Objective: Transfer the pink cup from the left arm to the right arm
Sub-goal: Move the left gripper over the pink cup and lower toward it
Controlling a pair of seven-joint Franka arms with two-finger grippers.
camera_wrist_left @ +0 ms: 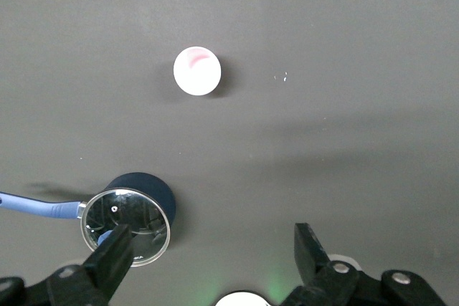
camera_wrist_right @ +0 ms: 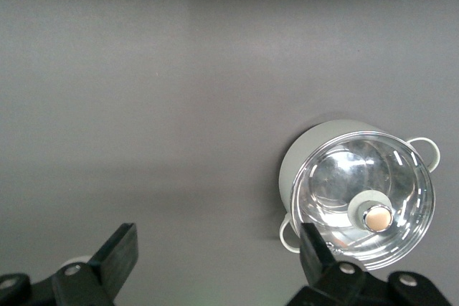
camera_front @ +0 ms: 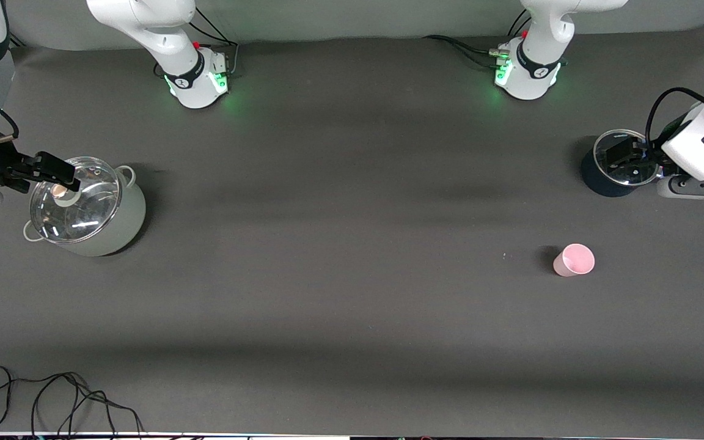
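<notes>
The pink cup (camera_front: 574,260) stands upright on the dark table mat, toward the left arm's end and nearer the front camera than the small dark pot. It also shows in the left wrist view (camera_wrist_left: 196,71), seen from above. My left gripper (camera_front: 624,156) hangs open and empty over the dark pot, apart from the cup; its jaws stand wide in the left wrist view (camera_wrist_left: 211,252). My right gripper (camera_front: 52,172) is open and empty over the lidded grey pot at the right arm's end, and its jaws are wide apart in the right wrist view (camera_wrist_right: 215,252).
A small dark pot with a glass lid (camera_front: 602,177) and a blue handle (camera_wrist_left: 36,207) sits under the left gripper. A pale grey pot with a glass lid (camera_front: 92,211) (camera_wrist_right: 358,191) sits under the right gripper. Loose black cables (camera_front: 52,397) lie at the front edge.
</notes>
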